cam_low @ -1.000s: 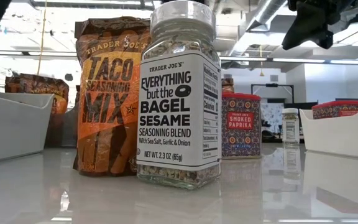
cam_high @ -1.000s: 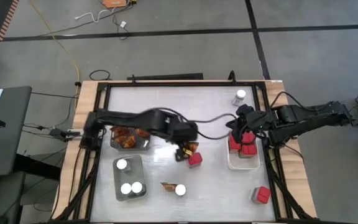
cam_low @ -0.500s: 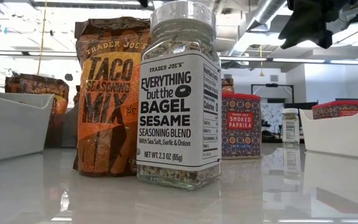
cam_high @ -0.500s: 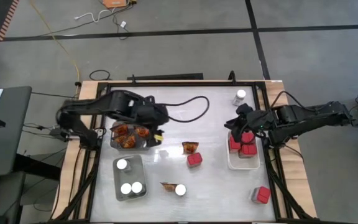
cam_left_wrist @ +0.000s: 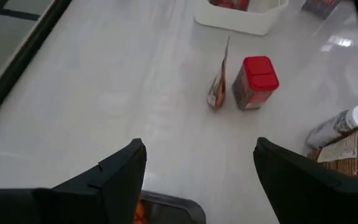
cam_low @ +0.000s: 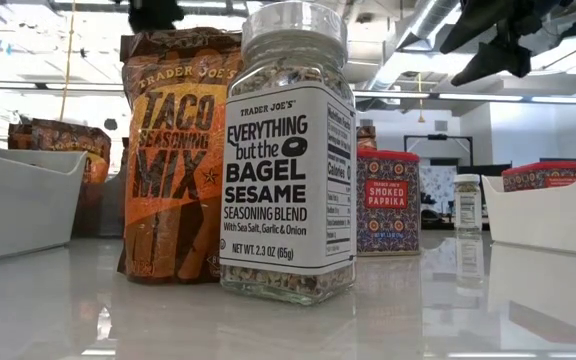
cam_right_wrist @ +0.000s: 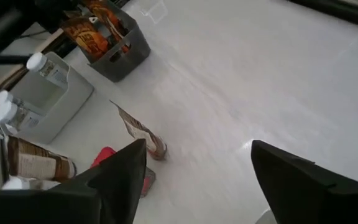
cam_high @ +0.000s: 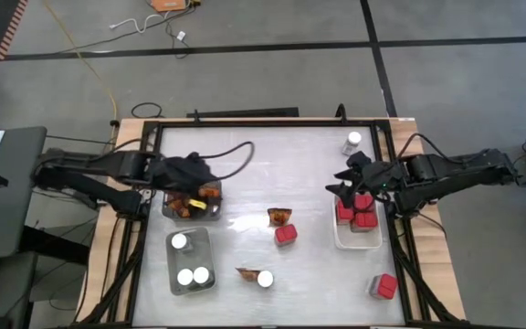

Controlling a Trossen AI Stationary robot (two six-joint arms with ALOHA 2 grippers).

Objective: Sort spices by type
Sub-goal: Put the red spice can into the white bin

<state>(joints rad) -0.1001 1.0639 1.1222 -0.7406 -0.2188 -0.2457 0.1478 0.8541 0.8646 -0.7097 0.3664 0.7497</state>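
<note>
High view – risk: a packet (cam_high: 280,217) and a red box (cam_high: 287,235) were seen touching at table centre; either could be tipped if the other were gripped carelessly.
High view – spices: three jars (cam_high: 190,265) were held in the tray at 7 o'clock, packets in the grey tray (cam_high: 190,203) at 9, red boxes in the white tray (cam_high: 358,230) at 3; strays lay at 6, 5 and 1.
High view – arms: the left gripper (cam_high: 210,196) was poised over the grey tray, the right gripper (cam_high: 343,185) over the white tray's far end.
Low view – risk: a front jar (cam_low: 288,150) beside a leaning packet (cam_low: 173,150) could be knocked.
Left wrist view – gripper: fingers (cam_left_wrist: 114,174) were spread wide, nothing held.
Right wrist view – gripper: fingers (cam_right_wrist: 120,180) were spread wide, empty.
</note>
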